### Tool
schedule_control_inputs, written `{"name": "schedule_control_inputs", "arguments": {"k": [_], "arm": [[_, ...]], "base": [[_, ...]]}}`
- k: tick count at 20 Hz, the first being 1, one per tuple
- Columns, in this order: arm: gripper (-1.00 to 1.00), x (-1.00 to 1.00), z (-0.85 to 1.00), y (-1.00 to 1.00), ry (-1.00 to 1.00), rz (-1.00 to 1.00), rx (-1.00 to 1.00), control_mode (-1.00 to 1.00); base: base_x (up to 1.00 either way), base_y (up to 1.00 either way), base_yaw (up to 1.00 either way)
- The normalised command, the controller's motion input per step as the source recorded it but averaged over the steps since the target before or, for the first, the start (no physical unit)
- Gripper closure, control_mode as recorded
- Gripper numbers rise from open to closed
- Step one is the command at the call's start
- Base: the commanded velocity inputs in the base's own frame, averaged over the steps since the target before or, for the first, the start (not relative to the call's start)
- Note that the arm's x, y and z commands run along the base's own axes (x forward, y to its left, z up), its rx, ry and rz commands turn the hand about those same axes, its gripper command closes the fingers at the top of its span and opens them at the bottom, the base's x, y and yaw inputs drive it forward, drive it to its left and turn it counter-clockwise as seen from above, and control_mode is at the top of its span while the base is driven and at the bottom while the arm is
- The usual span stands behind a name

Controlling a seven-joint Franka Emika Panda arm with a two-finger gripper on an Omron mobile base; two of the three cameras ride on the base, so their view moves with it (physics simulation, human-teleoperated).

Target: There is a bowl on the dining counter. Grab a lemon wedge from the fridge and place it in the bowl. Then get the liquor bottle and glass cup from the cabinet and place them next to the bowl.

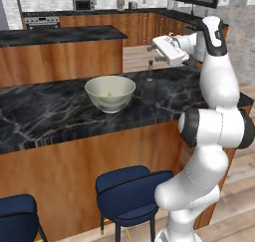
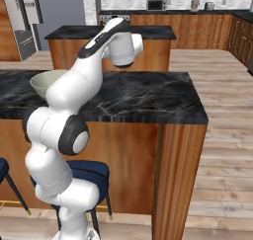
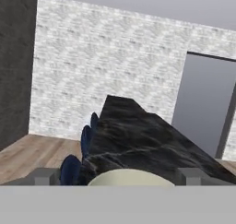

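Now | we see claw (image 1: 150,54) wide, upper right | bottle (image 1: 148,89) right of bowl (image 1: 110,93), mid-frame on table (image 1: 45,111)

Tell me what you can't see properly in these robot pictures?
- Liquor bottle, left base view: small and dark beside the bowl; label unreadable.
- Lemon wedge: just a tiny yellow speck inside the bowl.
- Bowl, right base view: mostly hidden behind the white arm.
- Bowl, hand view: its rim is cut off at the bottom.
- End effector: fingertips too blurry to separate.
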Motion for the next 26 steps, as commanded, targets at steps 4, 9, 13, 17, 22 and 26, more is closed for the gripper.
{"name": "schedule_control_inputs", "arguments": {"k": [4, 9, 13, 17, 22, 26], "arm": [[-1.0, -0.92, 0.27, 0.0, -0.03, -0.2, -0.02, -1.0], [-1.0, -1.0, 0.01, 0.0, 0.0, -0.35, -0.1, -1.0], [-1.0, -0.97, -0.05, 0.01, 0.0, -0.45, -0.21, -1.0], [-1.0, -0.93, -0.15, 0.02, 0.0, -0.52, -0.23, -1.0], [-1.0, -0.88, -0.08, 0.0, 0.0, -0.56, -0.18, -1.0], [-1.0, -0.86, -0.01, 0.0, 0.01, -0.56, -0.16, -1.0]], "base": [[0.0, 0.0, 0.0], [0.0, 0.0, 0.0], [0.0, 0.0, 0.0], [0.0, 0.0, 0.0], [0.0, 0.0, 0.0], [0.0, 0.0, 0.0]]}}
